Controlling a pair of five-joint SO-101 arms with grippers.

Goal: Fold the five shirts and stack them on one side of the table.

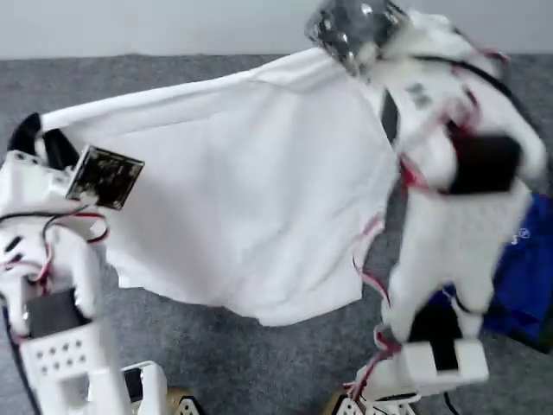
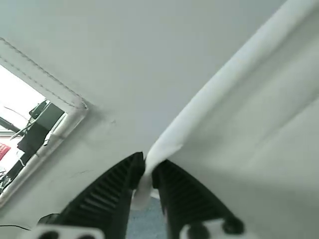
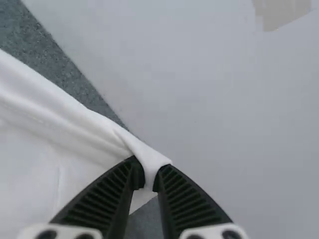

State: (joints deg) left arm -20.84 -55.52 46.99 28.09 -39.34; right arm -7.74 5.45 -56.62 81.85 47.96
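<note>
White cloth is sitting pinched between the black fingers [image 2: 119, 179] of the left gripper [image 2: 148, 172], and the right gripper [image 3: 148, 174] is pinching the same edge. The white shirt [image 1: 251, 207] is spreading wide between them over the grey table [image 1: 259, 372]. I think both should be squeezing tight and going down together, level, so it is landing flat.

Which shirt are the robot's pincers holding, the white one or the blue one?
The white shirt: the left pincer and right pincer each pinch its edge, stretching it. The blue shirt lies beside the right arm, held by neither.
</note>
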